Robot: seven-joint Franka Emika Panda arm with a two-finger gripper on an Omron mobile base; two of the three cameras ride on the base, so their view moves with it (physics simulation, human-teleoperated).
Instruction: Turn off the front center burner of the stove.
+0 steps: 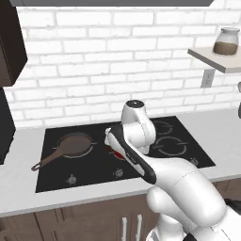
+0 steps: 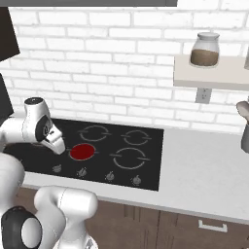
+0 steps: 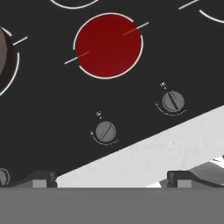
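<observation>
The front center burner (image 3: 108,45) glows red at upper centre; the gripper (image 3: 112,178), fingers spread wide, hangs above two knobs (image 3: 105,131).

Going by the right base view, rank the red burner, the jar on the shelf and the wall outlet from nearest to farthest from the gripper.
The gripper hangs over the stove's front edge, fingers apart.
1. Red burner: just beyond the hand, front center of the cooktop.
2. Wall outlet: far to the right, under the shelf.
3. Jar: on the shelf, above the outlet, about as far right but higher.
</observation>
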